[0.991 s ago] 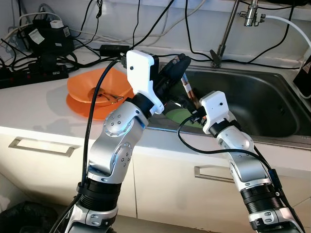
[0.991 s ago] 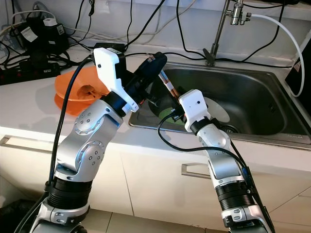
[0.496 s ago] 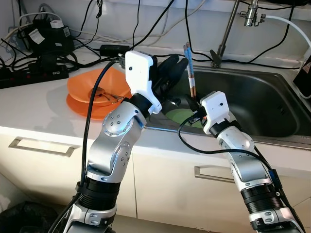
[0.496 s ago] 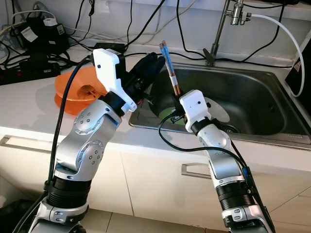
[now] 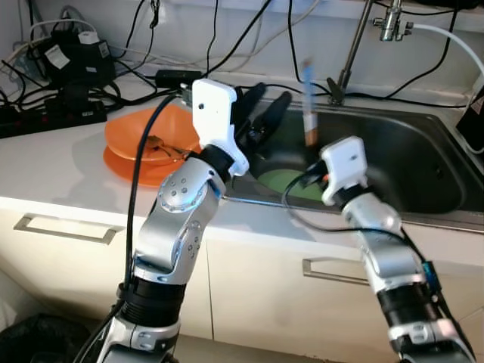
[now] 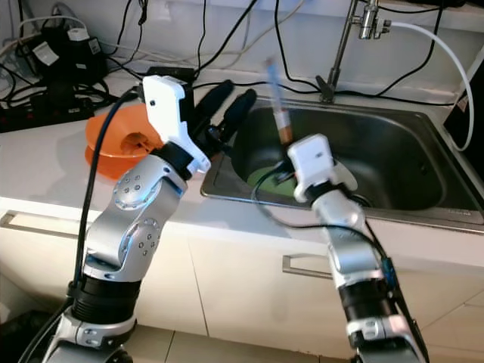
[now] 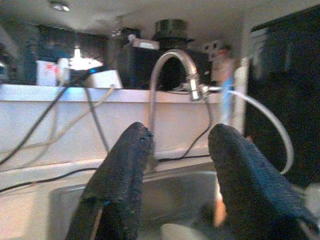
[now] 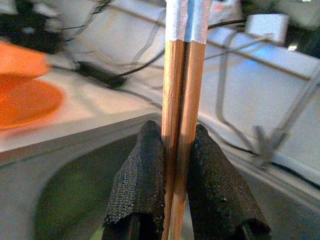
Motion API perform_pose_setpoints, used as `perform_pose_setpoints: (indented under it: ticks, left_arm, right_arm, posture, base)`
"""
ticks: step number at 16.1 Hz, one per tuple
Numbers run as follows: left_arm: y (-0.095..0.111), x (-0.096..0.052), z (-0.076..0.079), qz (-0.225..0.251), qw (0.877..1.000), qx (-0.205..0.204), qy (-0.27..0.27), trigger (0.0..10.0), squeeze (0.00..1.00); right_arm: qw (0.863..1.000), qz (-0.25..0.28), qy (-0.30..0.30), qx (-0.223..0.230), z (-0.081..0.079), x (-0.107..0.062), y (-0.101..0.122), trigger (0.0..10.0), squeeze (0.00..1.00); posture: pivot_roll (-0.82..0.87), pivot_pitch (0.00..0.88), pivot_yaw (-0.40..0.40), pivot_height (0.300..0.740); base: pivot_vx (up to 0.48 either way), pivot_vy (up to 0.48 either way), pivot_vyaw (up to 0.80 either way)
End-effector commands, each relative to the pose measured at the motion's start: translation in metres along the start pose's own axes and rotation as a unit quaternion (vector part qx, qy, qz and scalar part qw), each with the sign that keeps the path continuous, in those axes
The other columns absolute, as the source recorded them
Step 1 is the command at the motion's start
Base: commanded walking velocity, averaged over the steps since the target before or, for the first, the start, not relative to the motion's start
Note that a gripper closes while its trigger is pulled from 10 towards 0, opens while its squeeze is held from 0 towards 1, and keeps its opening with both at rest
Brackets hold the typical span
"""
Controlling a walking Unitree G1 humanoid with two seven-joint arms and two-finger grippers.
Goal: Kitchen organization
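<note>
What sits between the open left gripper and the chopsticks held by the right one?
Nothing: in the left eye view, only a gap over the sink separates the left gripper from the chopsticks in the right gripper.

Head stereo pair looks down and forward from above my arms; both eyes share the sink [image 5: 393, 159] and counter [image 5: 68, 170]. Left wrist camera faces the faucet [image 7: 172, 75] across the basin. Right wrist camera sits close on the chopsticks [image 8: 182, 100].
</note>
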State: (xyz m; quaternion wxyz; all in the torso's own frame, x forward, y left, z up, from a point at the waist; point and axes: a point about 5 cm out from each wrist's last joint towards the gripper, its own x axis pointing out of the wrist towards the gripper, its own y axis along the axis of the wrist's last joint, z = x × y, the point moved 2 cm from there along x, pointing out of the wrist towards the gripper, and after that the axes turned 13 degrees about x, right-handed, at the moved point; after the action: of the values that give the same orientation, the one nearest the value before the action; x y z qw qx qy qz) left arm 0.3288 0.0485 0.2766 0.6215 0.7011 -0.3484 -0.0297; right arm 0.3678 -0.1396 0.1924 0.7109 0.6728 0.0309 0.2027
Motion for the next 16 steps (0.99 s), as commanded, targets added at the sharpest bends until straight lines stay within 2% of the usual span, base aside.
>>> perform_pose_setpoints:
  ticks: [1,2,4,5,7,10,12,14,16]
  left_arm:
    - [-0.009,0.001,-0.003,-0.025,0.999,0.019,0.020,10.0,0.00]
    - [-0.018,-0.002,-0.006,-0.044,0.998,0.016,0.035,10.0,0.00]
    - [-0.029,-0.006,-0.007,-0.075,0.996,0.028,0.038,10.0,0.00]
    - [-0.029,-0.006,-0.006,-0.077,0.996,0.027,0.034,10.0,0.00]
    - [-0.035,-0.010,0.002,-0.098,0.995,0.029,0.007,10.0,0.00]
    - [-0.050,-0.027,0.022,-0.139,0.987,0.025,-0.070,10.0,0.00]
    - [-0.055,-0.031,0.022,-0.160,0.980,0.065,-0.095,10.0,0.00]
    - [-0.053,-0.034,0.024,-0.151,0.983,0.048,-0.091,10.0,0.00]
    - [-0.054,-0.038,0.026,-0.172,0.978,0.058,-0.108,10.0,0.00]
  right_arm:
    - [0.999,-0.004,-0.035,0.011,0.012,0.003,0.001,0.0,0.00]
    - [0.998,-0.010,-0.064,0.023,0.020,0.004,0.000,10.0,0.00]
    - [0.994,-0.034,-0.100,0.026,0.032,0.006,-0.006,10.0,0.00]
    - [0.994,-0.036,-0.103,0.026,0.033,0.006,-0.007,10.0,0.00]
    - [0.990,-0.058,-0.123,0.036,0.041,0.008,-0.015,10.0,0.00]
    - [0.987,-0.085,-0.134,0.027,0.051,0.016,-0.022,10.0,0.00]
    - [0.983,-0.102,-0.148,0.025,0.052,0.020,-0.029,10.0,0.00]
    - [0.984,-0.107,-0.139,0.028,0.045,0.024,-0.031,10.0,0.00]
    - [0.983,-0.115,-0.137,0.031,0.040,0.027,-0.036,10.0,0.00]
  posture:
    - [0.05,0.022,-0.006,0.740]
    - [0.05,0.021,-0.006,0.740]
    - [0.05,0.021,-0.006,0.740]
    - [0.05,0.021,-0.006,0.740]
    - [0.05,0.024,-0.008,0.740]
    - [0.06,0.018,-0.014,0.740]
    - [0.07,0.011,-0.014,0.740]
    - [0.08,0.005,-0.012,0.740]
    - [0.08,0.004,-0.014,0.740]
  base:
    - [0.000,0.000,0.00]
    - [0.000,0.000,0.00]
    - [0.000,0.000,0.00]
    - [0.000,0.000,0.00]
    - [0.000,0.000,0.00]
    - [0.000,0.000,0.00]
    - [0.000,0.000,0.00]
    - [0.000,0.000,0.00]
    - [0.000,0.000,0.00]
